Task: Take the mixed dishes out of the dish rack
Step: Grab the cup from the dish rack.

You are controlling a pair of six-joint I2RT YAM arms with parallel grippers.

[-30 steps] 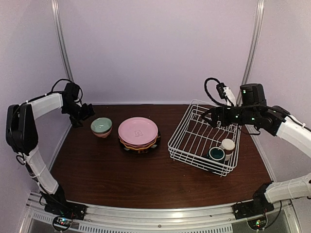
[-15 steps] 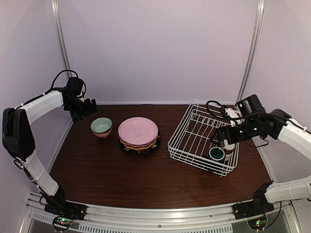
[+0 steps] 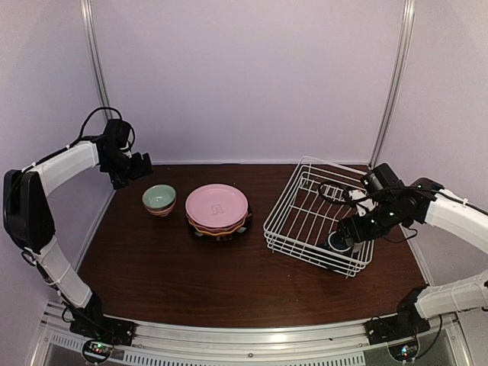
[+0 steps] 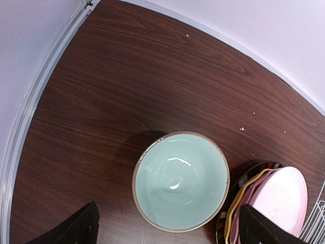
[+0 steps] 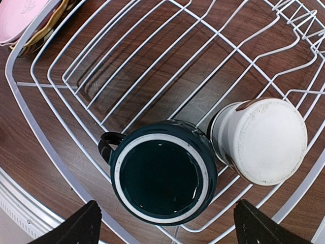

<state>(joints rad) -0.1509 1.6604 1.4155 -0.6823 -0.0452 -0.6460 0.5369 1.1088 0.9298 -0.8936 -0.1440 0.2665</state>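
Note:
The white wire dish rack (image 3: 284, 200) stands at the right. It holds a dark teal cup (image 5: 161, 172) and a white cup (image 5: 264, 140), both upside down, touching side by side. My right gripper (image 5: 165, 231) is open just above the teal cup, one finger on each side of it. In the top view it (image 3: 348, 233) covers the white cup and part of the teal cup (image 3: 336, 244). My left gripper (image 3: 142, 165) is open and empty, high above the pale green bowl (image 4: 181, 180). A pink plate (image 3: 217, 204) tops a stack with a yellow plate (image 4: 242, 197) and a black-rimmed plate (image 4: 225, 209).
The green bowl (image 3: 158, 199) shows a reddish side low down, perhaps a second bowl under it. The left wall rail (image 4: 35, 101) runs close beside the bowl. The rack's divider prongs (image 5: 299, 20) stand at its far end.
My right gripper has come down and toward the near end of the rack, over the teal cup. My left gripper has risen slightly and turned toward the bowl.

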